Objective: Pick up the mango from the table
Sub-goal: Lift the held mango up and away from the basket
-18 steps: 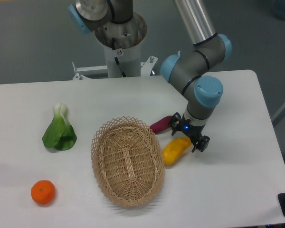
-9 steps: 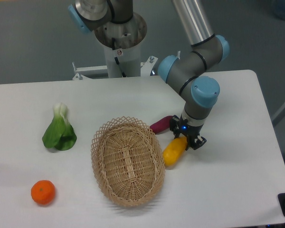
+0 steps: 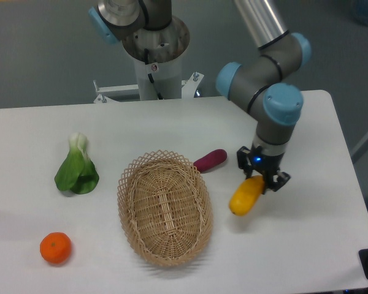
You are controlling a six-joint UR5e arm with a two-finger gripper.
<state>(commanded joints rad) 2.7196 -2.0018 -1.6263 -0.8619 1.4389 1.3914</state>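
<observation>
We see the black two-finger claw point(image 3: 262, 177) clenched on the upper end of the smooth, elongated yellow-orange mango point(image 3: 246, 195), which hangs tilted, its lower end pointing down and left, with a soft shadow on the large white bench point(image 3: 172, 122) under it; it looks lifted off the surface. The mango sits right of the oval woven wicker basket point(image 3: 165, 208), apart from it. A small dark purple-red oblong vegetable point(image 3: 210, 160) lies just beyond the basket's upper right rim. A leafy green bok choy point(image 3: 77, 167) lies to the left, and a round orange tangerine point(image 3: 55, 247) sits near the front left. We can read no labels or writing.
</observation>
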